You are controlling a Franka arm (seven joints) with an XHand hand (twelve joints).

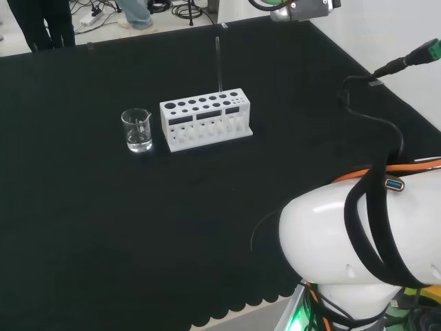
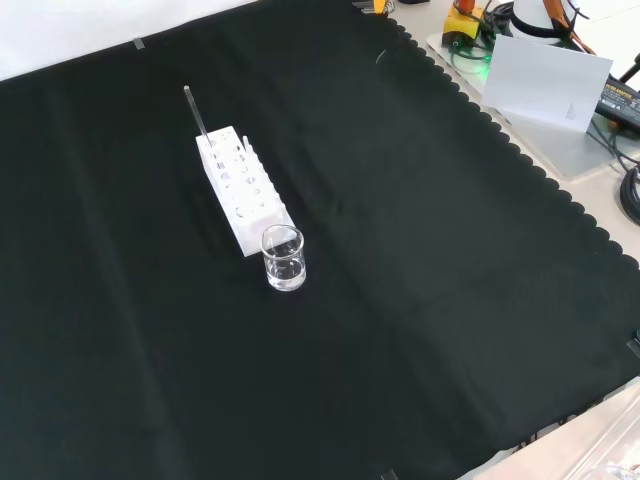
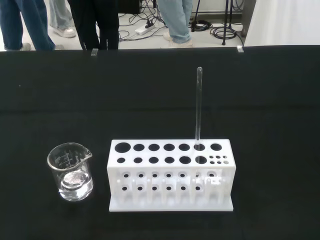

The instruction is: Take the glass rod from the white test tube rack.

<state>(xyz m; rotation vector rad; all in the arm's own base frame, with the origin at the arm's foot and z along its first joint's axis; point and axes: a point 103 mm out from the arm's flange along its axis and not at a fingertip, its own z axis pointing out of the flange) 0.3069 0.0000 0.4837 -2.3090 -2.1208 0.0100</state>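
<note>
In the head view, a small clear glass beaker with a spout is standing on the black-cloth tabletop, just beside the left end of a white plastic test tube rack with rows of round holes. A thin clear glass rod is standing upright in a hole of the rack's back row, near its right end, rising well above the rack. Farther right, the arm's big white link is sitting in the foreground with black cables draped over it. How the hand is standing cannot be told.
</note>
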